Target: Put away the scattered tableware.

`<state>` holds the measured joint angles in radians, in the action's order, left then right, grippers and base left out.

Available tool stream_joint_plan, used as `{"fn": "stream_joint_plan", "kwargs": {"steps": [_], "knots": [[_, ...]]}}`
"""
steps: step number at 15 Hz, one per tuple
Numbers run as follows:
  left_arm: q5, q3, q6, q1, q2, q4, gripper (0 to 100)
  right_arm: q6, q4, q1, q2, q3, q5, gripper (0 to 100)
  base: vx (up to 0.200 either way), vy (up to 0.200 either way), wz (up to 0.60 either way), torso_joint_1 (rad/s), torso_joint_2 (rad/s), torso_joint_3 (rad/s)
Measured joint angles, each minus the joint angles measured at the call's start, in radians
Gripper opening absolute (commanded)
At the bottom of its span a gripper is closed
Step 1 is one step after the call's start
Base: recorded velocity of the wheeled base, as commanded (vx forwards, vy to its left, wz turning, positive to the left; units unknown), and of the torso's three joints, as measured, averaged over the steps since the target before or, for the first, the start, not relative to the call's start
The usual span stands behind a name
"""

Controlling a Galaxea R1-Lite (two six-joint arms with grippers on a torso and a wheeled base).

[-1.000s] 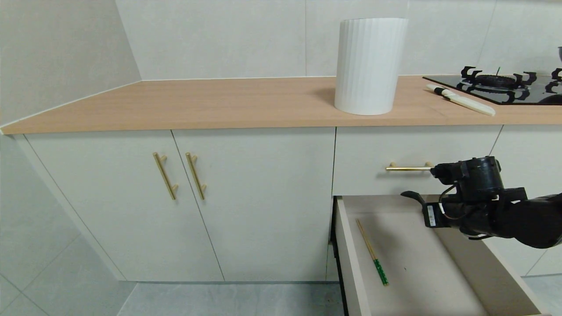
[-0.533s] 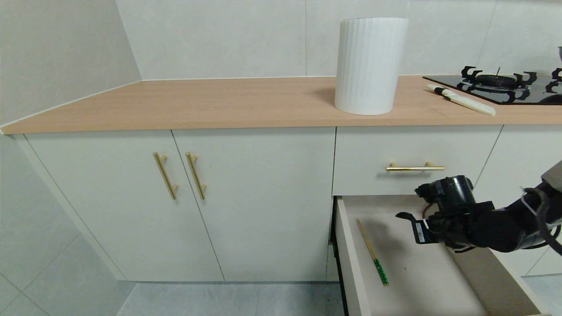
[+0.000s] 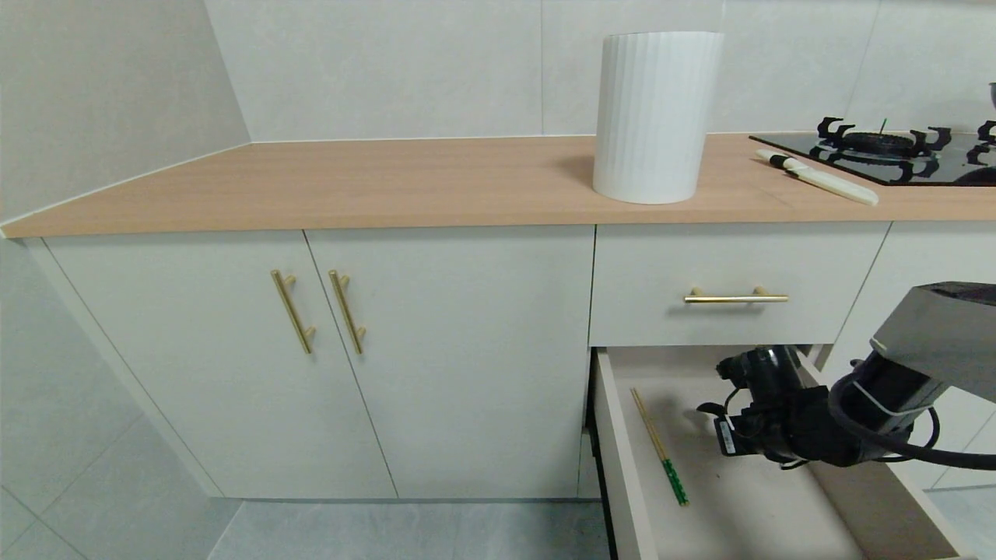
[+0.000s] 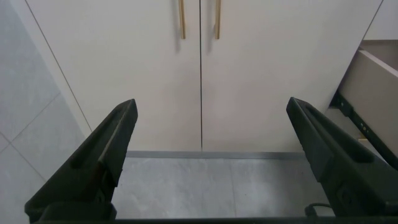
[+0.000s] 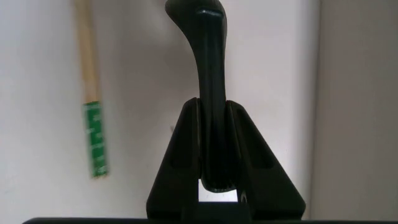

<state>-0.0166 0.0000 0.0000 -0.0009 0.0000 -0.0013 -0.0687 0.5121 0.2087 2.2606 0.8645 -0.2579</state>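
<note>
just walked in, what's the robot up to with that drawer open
The right gripper is shut on a black utensil and holds it over the open drawer, where chopsticks already lie on the bottom. A knife is on the counter beside the stove, not yet put away. The left gripper is open and empty, facing the cupboard doors.

Pale tiled walls (image 3: 373,70) back a wooden countertop (image 3: 350,183) over cream cabinets (image 3: 451,350) with brass handles (image 3: 292,311), above a grey floor (image 3: 405,533).
</note>
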Motion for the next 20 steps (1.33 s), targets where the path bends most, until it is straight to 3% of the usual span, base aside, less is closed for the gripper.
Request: {"fn": "stream_joint_plan", "kwargs": {"steps": [11, 12, 20], "knots": [[0.000, 0.000, 0.000, 0.000, 0.000, 0.000, 100, -0.001, 0.008, 0.000, 0.061, 0.002, -0.001, 0, 0.000, 0.000, 0.00, 0.000, 0.00, 0.000], [0.000, 0.000, 0.000, 0.001, 0.000, 0.000, 100, -0.001, 0.008, -0.001, 0.061, 0.002, -0.001, 100, 0.000, 0.000, 0.00, 0.000, 0.00, 0.000], [0.000, 0.000, 0.000, 0.000, 0.000, 0.000, 100, -0.001, 0.008, 0.000, 0.057, -0.003, 0.000, 100, 0.000, 0.000, 0.00, 0.000, 0.00, 0.000]]}}
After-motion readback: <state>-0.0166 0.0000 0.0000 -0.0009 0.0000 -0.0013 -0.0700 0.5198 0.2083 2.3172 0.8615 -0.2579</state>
